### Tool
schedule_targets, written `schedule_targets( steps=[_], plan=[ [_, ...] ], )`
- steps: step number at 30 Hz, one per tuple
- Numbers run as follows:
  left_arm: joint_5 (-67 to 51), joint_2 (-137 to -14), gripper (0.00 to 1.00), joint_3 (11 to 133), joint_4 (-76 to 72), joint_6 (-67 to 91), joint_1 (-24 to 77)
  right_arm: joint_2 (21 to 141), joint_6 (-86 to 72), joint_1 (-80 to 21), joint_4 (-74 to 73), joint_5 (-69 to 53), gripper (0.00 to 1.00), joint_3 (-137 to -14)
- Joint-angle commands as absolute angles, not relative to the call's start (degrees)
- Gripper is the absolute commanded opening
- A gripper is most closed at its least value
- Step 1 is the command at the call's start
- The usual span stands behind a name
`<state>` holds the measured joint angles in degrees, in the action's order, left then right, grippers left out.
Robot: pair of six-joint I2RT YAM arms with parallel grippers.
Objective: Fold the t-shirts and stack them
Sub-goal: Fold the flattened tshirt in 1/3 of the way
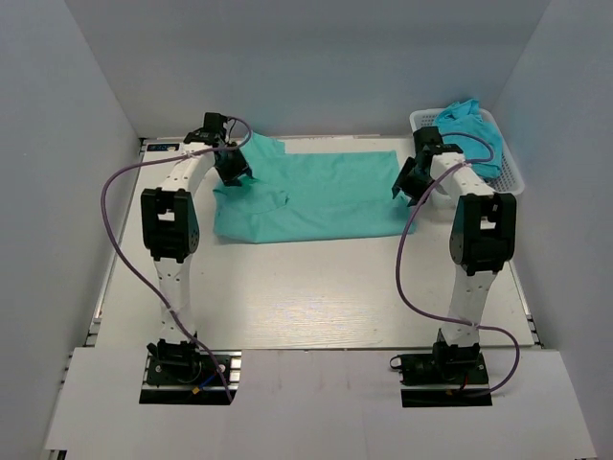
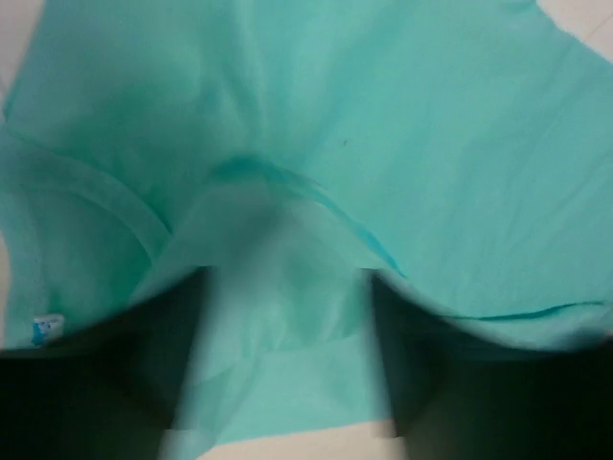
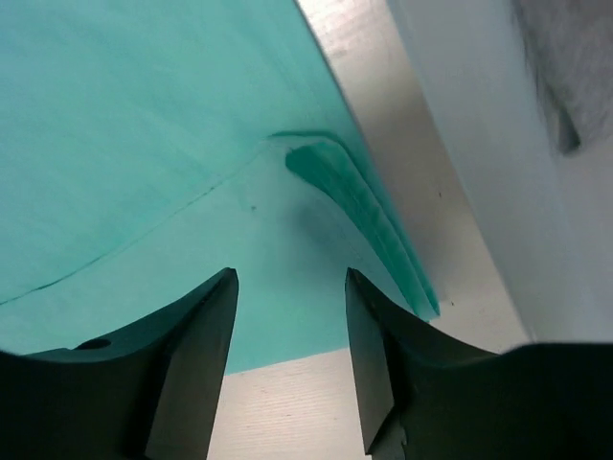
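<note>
You are looking at a white table (image 1: 316,307) with a teal t-shirt (image 1: 326,196) lying flat across its far half. At the far right corner, a white basket (image 1: 512,177) is holding a second t-shirt (image 1: 469,125), crumpled. Your left claw (image 2: 287,278) is sitting at the flat t-shirt's left end, fingers apart, a blurred ridge of cloth between them. Your right claw (image 3: 289,278) is hanging over its right edge, fingers apart, gripping nothing.

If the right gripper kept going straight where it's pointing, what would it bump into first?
Probably the teal t-shirt: the open right gripper points at its folded edge, and nothing shows in between.
</note>
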<state>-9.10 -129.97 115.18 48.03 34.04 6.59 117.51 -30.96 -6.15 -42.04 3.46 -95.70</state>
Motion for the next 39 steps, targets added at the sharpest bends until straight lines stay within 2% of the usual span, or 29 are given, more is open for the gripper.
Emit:
schedule_targets(
  steps=[1, 4, 8, 9, 10, 12, 17, 21, 27, 33, 35, 39],
  plan=[
    [-8.53, -129.55, 0.99, 120.75, 46.49, 33.66, 5.63, 116.46, -29.45, -6.06, -40.25, 2.29, 0.55, -100.63],
    [-9.40, -128.94, 1.00, 123.57, 47.02, 33.05, 5.62, 114.62, -27.51, -6.42, -39.90, 1.67, 0.65, -101.25],
    [-9.40, -123.24, 1.00, 117.45, 45.88, 32.52, 5.62, 109.79, -26.02, -6.85, -36.92, -3.06, 0.75, -96.16],
    [-10.10, -122.00, 1.00, 115.68, 45.18, 32.52, 5.62, 108.04, -25.75, -6.94, -35.96, -4.64, 0.79, -91.11],
    [-10.11, -120.08, 1.00, 112.10, 44.65, 32.52, 6.32, 107.41, -25.75, -7.12, -32.90, -6.14, 0.87, -89.40],
    [-11.50, -118.66, 1.00, 108.48, 44.65, 32.00, 7.12, 106.08, -26.01, -7.38, -31.47, -7.73, 0.87, -84.93],
    [-17.66, -116.02, 1.00, 90.19, 37.71, 33.13, 7.73, 108.54, -26.54, -8.00, -27.69, -10.29, 0.90, -82.70],
    [-14.52, -115.22, 1.00, 82.46, 37.71, 34.27, 7.73, 110.92, -26.02, -8.17, -26.63, -6.08, 0.90, -81.83],
    [-13.36, -107.59, 1.00, 68.31, 32.09, 34.28, 6.68, 109.69, -25.66, -8.43, -25.05, -2.64, 0.90, -72.87],
    [-9.49, -97.14, 1.00, 53.57, 35.24, 36.47, 8.00, 99.15, -26.54, -10.45, -21.36, -5.01, 0.90, -51.35],
    [-10.02, -89.68, 1.00, 47.76, 36.03, 37.00, 8.00, 92.74, -26.72, -11.86, -21.53, -7.11, 0.89, -44.52],
    [-9.49, -77.21, 1.00, 43.60, 39.63, 37.00, 8.00, 81.40, -26.98, -14.85, -22.06, -11.51, 0.87, -36.58]
  ],
)
